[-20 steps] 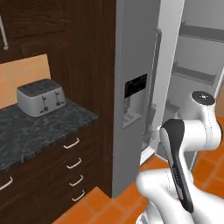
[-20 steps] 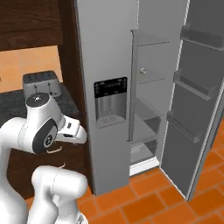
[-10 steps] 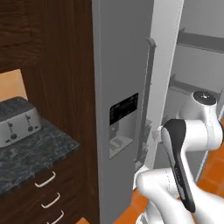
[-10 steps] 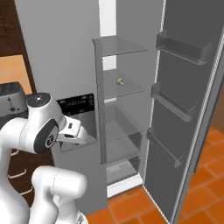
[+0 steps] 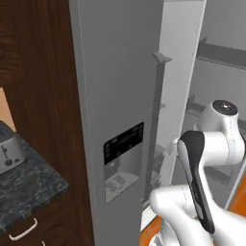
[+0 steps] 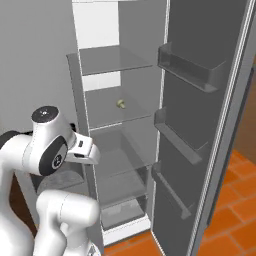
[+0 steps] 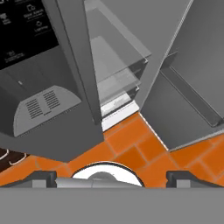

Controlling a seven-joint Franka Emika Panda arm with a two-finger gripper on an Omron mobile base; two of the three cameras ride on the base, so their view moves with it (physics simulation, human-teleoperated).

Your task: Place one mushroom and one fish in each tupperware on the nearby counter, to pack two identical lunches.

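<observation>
Meanwhile, mushroom (image 6: 121,104) on fridge shelf (image 6: 112,120), well beyond wide-open, empty tool (image 7: 111,178).

A home kitchen: a tall grey fridge (image 5: 120,96) with a black dispenser panel (image 5: 123,142) and open shelved door (image 6: 200,125), a dark speckled stone worktop (image 5: 29,187) over dark brown wooden cabinets (image 5: 53,218), a silver toaster (image 5: 8,151), orange floor tiles (image 7: 131,151).
</observation>
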